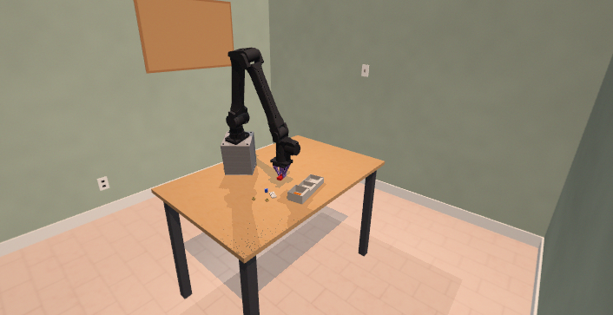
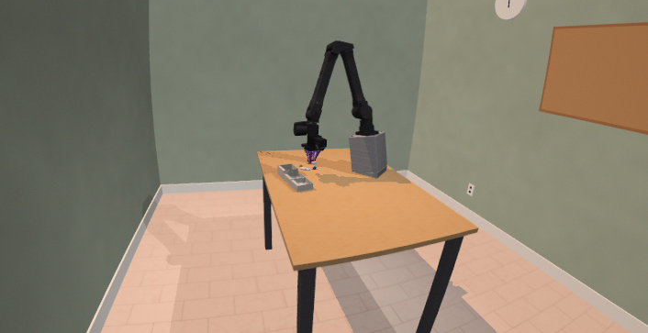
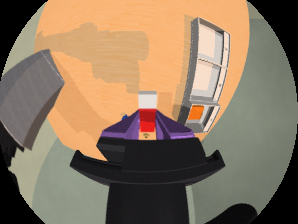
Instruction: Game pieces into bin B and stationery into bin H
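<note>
Carrying the red piece (image 1: 280,178) is where you can lose it: the gripper (image 1: 281,173) is clenched on a small red block with a pale cap, and only its fingertips pinch it, so a quick swing toward the bin tray (image 1: 315,185) could twist it loose. If it slips, you would likely see it bounce on the table (image 1: 208,213) toward the far edge, or land in the wrong compartment.

Your second worry is the choice of compartment. The tray is one grey strip of three open cells, lying near the table edge on the side away from the arm's grey pedestal (image 1: 227,167). Its letter marks are too small to read in any view, so you cannot tell from here which cell is B and which is H. One end cell already holds something orange (image 1: 297,193). Release low enough that the piece does not hop out or nudge the tray.

From the wrist view, the red piece (image 3: 147,119) sits upright between the purple fingers, red below and whitish on top, and looks like a small eraser in a red sleeve, though that is a guess. It hangs just above the table, between the pedestal and the tray. A few tiny loose items (image 1: 273,194) lie on the table nearby, apart from the tray.
</note>
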